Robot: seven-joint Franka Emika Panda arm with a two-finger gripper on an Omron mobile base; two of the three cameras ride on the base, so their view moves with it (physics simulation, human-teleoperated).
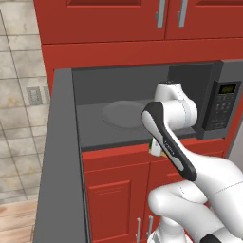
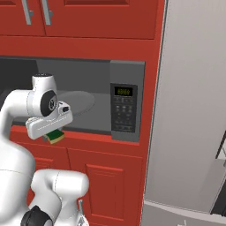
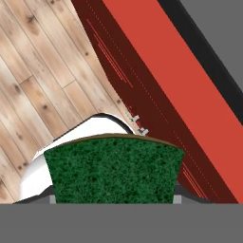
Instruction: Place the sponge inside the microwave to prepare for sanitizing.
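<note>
While we've got the sponge (image 3: 114, 168) clamped in the gripper (image 2: 54, 133), it hangs just outside the microwave (image 2: 126, 70).

Sponge sits right between our jaws, green face filling the hand view, long side across them. The open cavity and turntable (image 1: 124, 114) lie up and ahead of it; the red cabinet front (image 1: 114, 190) is below, and our own forearm crowds the opening.

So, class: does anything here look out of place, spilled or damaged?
Nothing stands out. The microwave stands open and tidy, its turntable bare. The gripper holds the sponge just below the opening, in front of the red cabinets.
</note>
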